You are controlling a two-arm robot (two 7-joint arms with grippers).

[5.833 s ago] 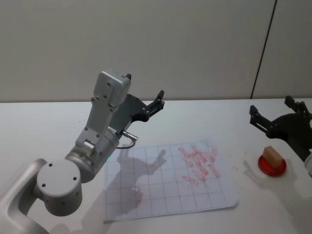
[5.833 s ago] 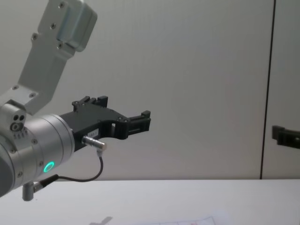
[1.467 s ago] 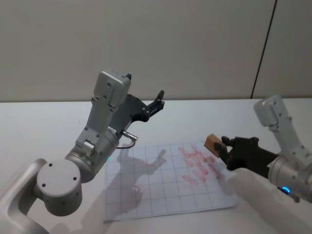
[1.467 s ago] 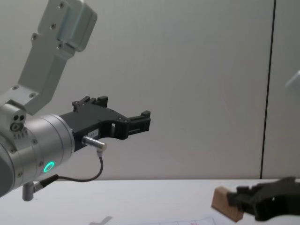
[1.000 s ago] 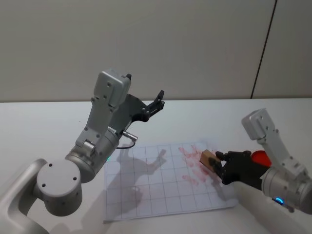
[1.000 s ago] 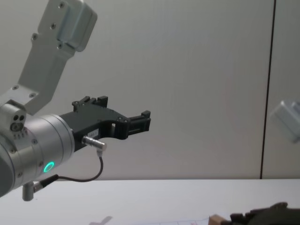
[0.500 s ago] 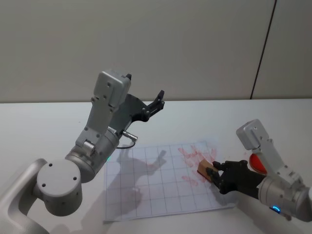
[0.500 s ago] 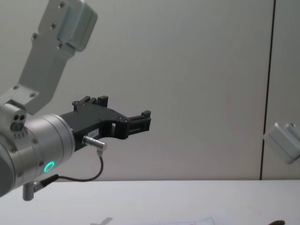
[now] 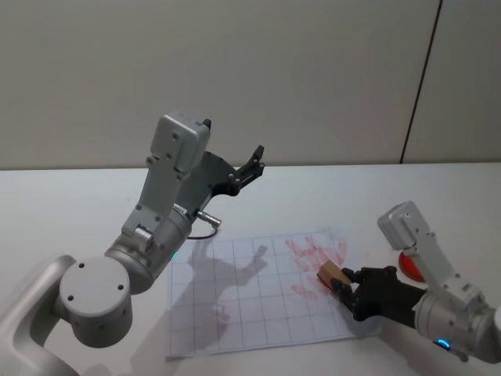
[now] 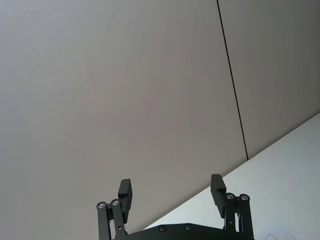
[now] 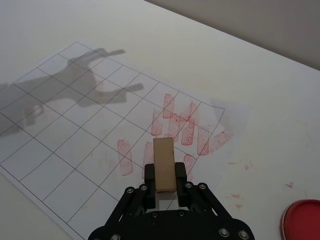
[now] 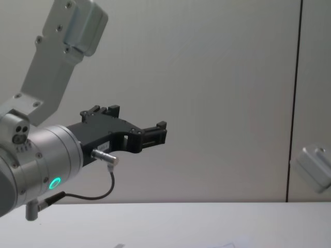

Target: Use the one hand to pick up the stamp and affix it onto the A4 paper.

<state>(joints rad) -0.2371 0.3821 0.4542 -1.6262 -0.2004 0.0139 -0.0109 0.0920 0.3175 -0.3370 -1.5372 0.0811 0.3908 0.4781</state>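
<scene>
The right gripper, black with short dark fingers and a light grey wrist piece, is clamped on the stamp, a small light-brown wooden block. It sits lower and a little nearer the robot than half a second ago. About six seconds back the stamp stood on the round red ink pad, with this gripper spread open beside it. Now the block is over the right part of the A4 paper, a flat white sheet with a grey grid and red printed marks, at the near edge of that cluster of marks.

In the right wrist view the gripper pinches the stamp from both sides. The block points out over the paper, its end in among the red prints.

The left gripper, black on a big silver wrist with a green ring light, has not moved. It is raised above the white tabletop, left of and beyond the paper. Its fingers are spread apart with nothing between them.

The stamp's underside is hidden, so I cannot tell whether it touches the sheet. The right arm covers much of the ink pad in the head view, and the picture's corner cuts the pad off in the right wrist view. In the chest view the left gripper shows from the side.
</scene>
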